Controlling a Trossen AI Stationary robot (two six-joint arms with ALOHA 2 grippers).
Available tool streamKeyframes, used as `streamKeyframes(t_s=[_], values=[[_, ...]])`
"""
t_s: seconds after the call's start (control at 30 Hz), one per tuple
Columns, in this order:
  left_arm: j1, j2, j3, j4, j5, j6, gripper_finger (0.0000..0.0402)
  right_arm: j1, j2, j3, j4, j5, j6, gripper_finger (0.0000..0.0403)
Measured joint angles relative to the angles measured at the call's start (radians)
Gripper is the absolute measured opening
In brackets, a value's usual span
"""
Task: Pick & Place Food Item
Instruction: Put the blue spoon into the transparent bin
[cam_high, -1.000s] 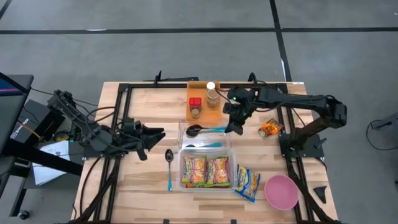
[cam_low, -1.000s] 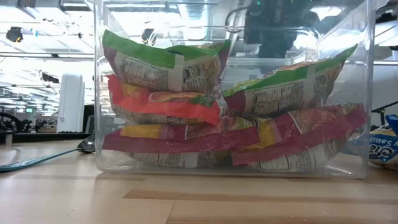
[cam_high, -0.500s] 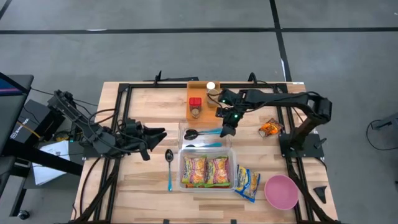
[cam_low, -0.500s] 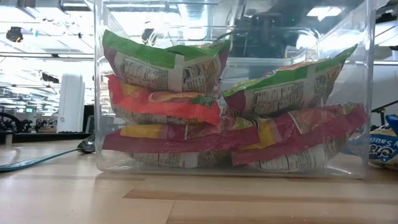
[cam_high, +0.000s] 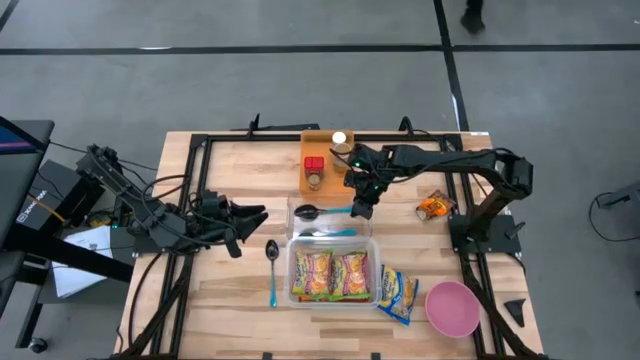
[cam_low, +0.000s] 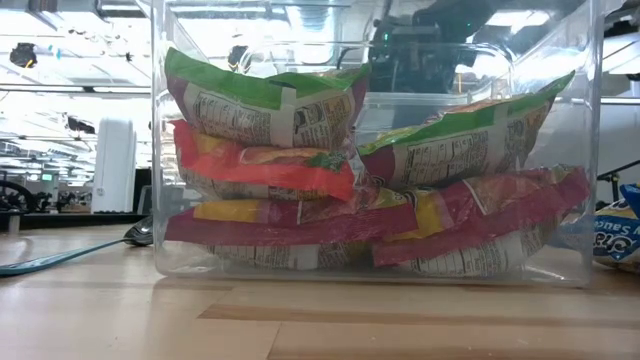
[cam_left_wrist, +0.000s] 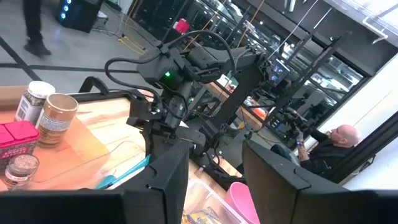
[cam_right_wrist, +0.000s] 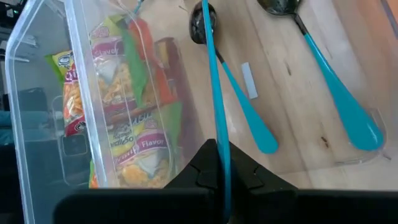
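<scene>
Above the clear tray (cam_high: 294, 207), right tool (cam_high: 360, 208) pinches a teal spoon (cam_right_wrist: 214, 99) shut; thin handle may twist loose; left tool (cam_high: 243, 217) waits half-open, empty.

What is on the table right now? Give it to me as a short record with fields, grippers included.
right gripper: shut on a teal-handled spoon, just behind the clear bin
left gripper: open, empty, at the table's left side
clear bin: filled with snack packets
other spoons: three teal-handled ones lie flat near the bin
pink bowl: near the table's front right corner, nothing seen in it
</scene>
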Motion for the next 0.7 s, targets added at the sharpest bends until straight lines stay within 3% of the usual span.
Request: streamKeyframes(t_s=[0.7], values=[[0.0,0.001,0.0,-0.001,0.011,-0.011,0.0145,-0.004,0.082,-0.001,0.035,-0.036,0.011,0.0]])
